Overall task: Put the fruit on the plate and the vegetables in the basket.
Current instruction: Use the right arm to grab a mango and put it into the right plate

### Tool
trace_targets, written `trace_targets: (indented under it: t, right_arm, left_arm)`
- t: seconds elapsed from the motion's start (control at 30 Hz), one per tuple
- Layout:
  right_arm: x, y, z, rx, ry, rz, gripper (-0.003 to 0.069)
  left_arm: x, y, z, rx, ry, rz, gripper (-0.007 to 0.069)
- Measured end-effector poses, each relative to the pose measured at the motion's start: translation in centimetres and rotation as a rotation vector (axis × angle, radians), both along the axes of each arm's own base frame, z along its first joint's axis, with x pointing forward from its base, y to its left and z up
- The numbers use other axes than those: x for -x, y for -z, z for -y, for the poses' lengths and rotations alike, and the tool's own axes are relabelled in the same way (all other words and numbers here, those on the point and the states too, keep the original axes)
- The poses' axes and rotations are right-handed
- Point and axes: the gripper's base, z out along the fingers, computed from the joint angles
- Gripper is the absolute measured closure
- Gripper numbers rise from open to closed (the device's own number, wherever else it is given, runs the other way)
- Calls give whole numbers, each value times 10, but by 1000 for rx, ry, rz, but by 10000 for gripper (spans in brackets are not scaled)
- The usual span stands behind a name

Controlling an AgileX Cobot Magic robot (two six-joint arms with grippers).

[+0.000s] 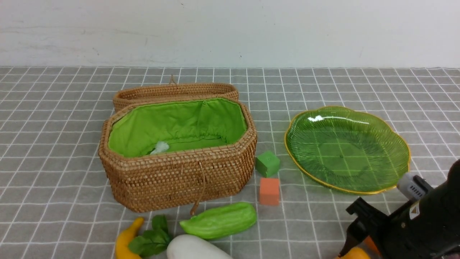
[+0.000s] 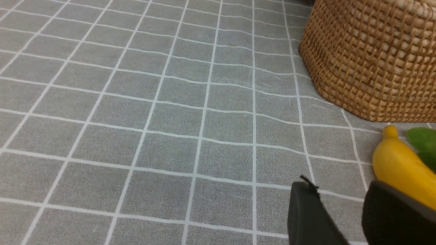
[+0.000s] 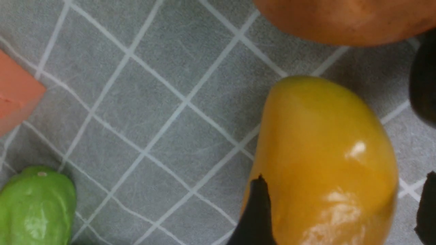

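Note:
The open wicker basket (image 1: 179, 180) with green lining stands left of centre, holding only a small white scrap. The green glass plate (image 1: 395, 144) on the right is bare. The banana (image 1: 125, 241), the white radish (image 1: 194, 248) with its leaves and the green gourd (image 1: 219, 220) lie in front of the basket. My right gripper (image 3: 344, 180) is open, its jaws straddling the mango (image 3: 323, 153); one finger touches it and the other stands apart. The potato (image 3: 340, 17) lies just beyond. My left gripper (image 2: 340, 190) is open and empty, low beside the banana (image 2: 398, 170).
The basket's lid (image 1: 176, 91) lies behind it. A green cube (image 1: 267, 163) and an orange cube (image 1: 269, 191) sit between basket and plate. A dark round thing (image 3: 425, 85) shows at the edge of the right wrist view. The basket's wall (image 2: 368, 58) is near my left gripper.

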Motion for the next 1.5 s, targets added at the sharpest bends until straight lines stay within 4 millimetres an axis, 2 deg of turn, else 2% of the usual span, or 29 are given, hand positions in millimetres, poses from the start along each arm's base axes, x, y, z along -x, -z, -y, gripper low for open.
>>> trace_targets:
  t: [0.37,0.57,0.8,0.83,0.87,0.9,0.97,1.03,1.13,1.2,1.23,1.27,1.37,1.5]
  right_arm:
    - [-14,36,-8,21,-106,-55,85]
    - [-12,33,-11,-2,-222,-20,129]
    - [-22,-18,-22,-93,-384,246,129]
    - [-29,-37,-25,-101,-424,332,129]
    - [-34,-46,-27,-100,-444,377,129]
    - [-44,-63,-28,-90,-468,456,129]
    - [-53,-76,-27,-71,-478,514,129]
    - [-79,-101,-17,-5,-469,628,129]
    - [-116,-116,4,70,-402,690,129]
    - [-140,-113,17,107,-355,694,129]
    - [-142,-112,18,114,-352,695,129]
    - [-157,-103,25,132,-329,685,129]
    - [-182,-72,33,147,-298,620,129]
    - [-199,-30,40,159,-288,528,114]
  left_arm:
    - [0,0,0,0,0,0,386]
    - [0,0,0,0,0,0,386]
    - [0,0,0,0,0,0,386]
    - [0,0,0,0,0,0,386]
    - [0,0,0,0,0,0,386]
    - [0,0,0,0,0,0,386]
    - [0,0,0,0,0,0,386]
    - [0,0,0,0,0,0,386]
    - [0,0,0,0,0,0,386]
    - [0,0,0,0,0,0,386]
    - [0,0,0,0,0,0,386]
    - [0,0,0,0,0,0,386]
    - [0,0,0,0,0,0,386]
    - [0,0,0,0,0,0,386]
